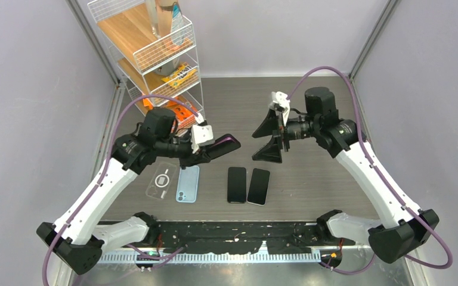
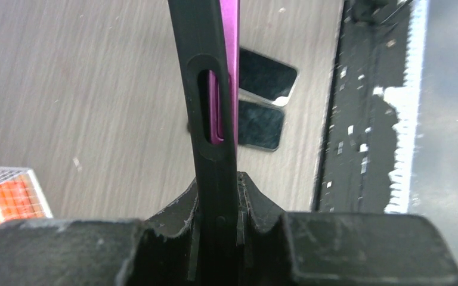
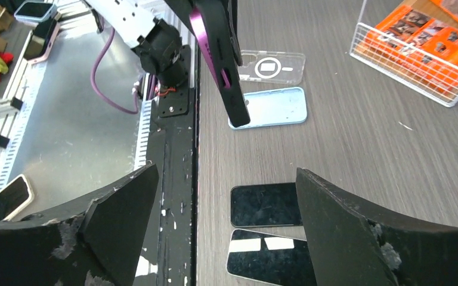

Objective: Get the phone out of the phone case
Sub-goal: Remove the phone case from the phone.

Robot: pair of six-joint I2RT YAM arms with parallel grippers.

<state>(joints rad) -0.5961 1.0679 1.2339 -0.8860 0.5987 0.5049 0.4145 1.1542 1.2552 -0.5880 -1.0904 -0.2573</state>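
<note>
grey table (image 1: 334, 179) is spread below. phone case (image 1: 225, 145) is clamped by left gripper (image 1: 206, 152) at centre; right gripper (image 1: 262, 141) is held open.

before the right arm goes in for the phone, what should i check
1. left gripper shut on black case: ok
2. black case held off the table: ok
3. right gripper open: ok
4. right gripper touching the case: not ok, a gap lies between them
5. purple phone out of the case: not ok, it sits inside
</note>
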